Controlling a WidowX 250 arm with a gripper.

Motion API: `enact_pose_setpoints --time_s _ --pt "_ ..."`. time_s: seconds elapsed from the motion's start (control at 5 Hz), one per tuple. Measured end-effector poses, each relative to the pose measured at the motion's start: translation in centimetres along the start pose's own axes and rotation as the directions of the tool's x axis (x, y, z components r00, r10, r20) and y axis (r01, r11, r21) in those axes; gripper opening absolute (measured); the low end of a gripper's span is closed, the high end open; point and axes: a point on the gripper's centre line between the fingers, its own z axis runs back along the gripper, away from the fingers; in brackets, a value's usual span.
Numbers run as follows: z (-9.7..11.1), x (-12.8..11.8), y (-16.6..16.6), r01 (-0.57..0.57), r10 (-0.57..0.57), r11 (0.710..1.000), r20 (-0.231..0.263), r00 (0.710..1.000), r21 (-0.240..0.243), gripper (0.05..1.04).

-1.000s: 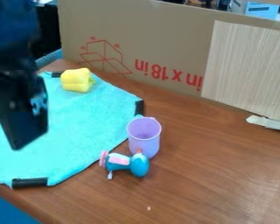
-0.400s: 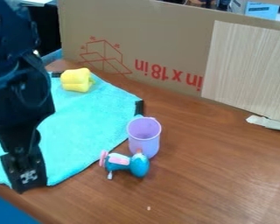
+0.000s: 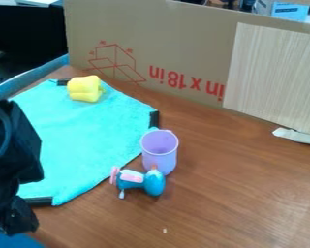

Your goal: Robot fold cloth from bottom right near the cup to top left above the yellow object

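The black gripper (image 3: 14,226) hangs well to the left of the cup (image 3: 160,151) and nearer the camera, over the near left edge of the surface (image 3: 228,189); I cannot tell how wide its jaws stand or whether they have hold of anything. Just beside the gripper, also left of the cup, a black strip (image 3: 39,201) sits at the near edge of the turquoise cloth (image 3: 93,135). The cloth lies spread out from just beside the cup away to its left and back, its slanting right edge running past the cup. A second black strip (image 3: 154,119) stands at the cloth's edge right behind the cup. In front of the cup and a little left is a small blue and pink toy (image 3: 141,182), lying on its side and overlapping the cup's base in this view. Far behind the cup to the left, the yellow object (image 3: 85,88) rests on the cloth, with a third black strip (image 3: 63,82) by it. Behind the cup rises a cardboard wall (image 3: 190,48) with red print, and to its right a pale wood-grain panel (image 3: 274,77). A whitish scrap (image 3: 298,136) lies well right of the cup.
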Motion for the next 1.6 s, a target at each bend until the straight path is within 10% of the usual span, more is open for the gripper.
enact_pose_setpoints --time_s 0.6,1.2,1.6 --pt "-5.2 -2.6 3.4 -0.045 0.044 0.997 0.014 0.999 0.069 1.001" --pt "-8.8 -5.4 5.2 -0.064 0.084 0.988 -0.137 0.987 0.143 1.001" --pt "-9.4 -4.9 6.4 -0.097 0.125 0.978 -0.149 0.981 0.183 0.941"
